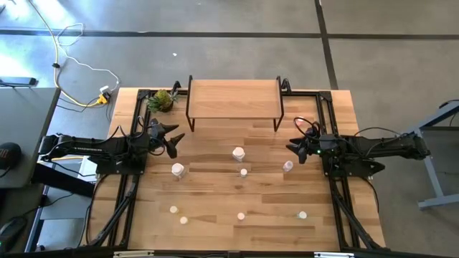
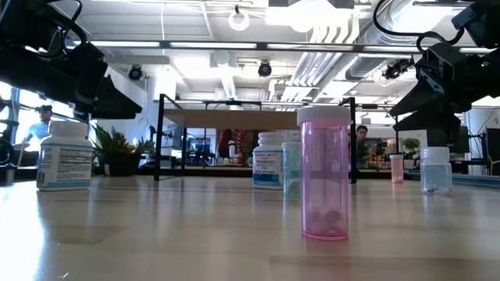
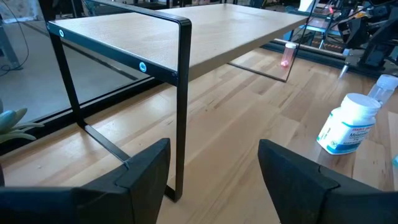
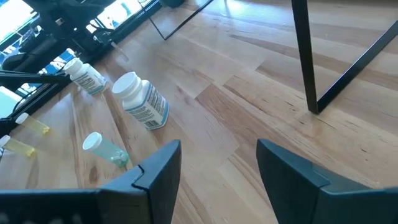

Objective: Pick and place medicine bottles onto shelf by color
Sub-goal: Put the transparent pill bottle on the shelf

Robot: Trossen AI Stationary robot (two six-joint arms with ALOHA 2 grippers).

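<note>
Slatted wooden tabletop (image 1: pixel 215 193), black-framed; concrete floor around, an office ceiling and distant people beyond in the low view.

Shelf (image 1: pixel 233 98) at the far edge, centred — light-wood board on thin black legs, top bare, no bottle placed yet.

Left arm at the left side; left gripper (image 1: pixel 172 140) held above the wood just off the shelf's left front leg, fingers partly open, nothing between them.

Right arm at the right side; right gripper (image 1: pixel 295 148) mirrored near the right front leg, likewise parted and empty.

Leafy plant (image 1: pixel 162 100) beside the shelf's left end; not a task item.

Medicine bottles, all upright, long axes vertical, scattered in front of the shelf:
- large white bottle (image 1: pixel 238 153) near centre, roughly midway between the grippers;
- large white bottle (image 1: pixel 178 170) just toward the near edge from the left gripper — nearest pick for that arm, by judgement;
- small pink bottle (image 1: pixel 287 166) near the right gripper, on its far-edge side — likely that arm's nearest;
- small bottle (image 1: pixel 244 172) just below centre;
- four small ones along the near rows, among them (image 1: pixel 303 214).
</note>
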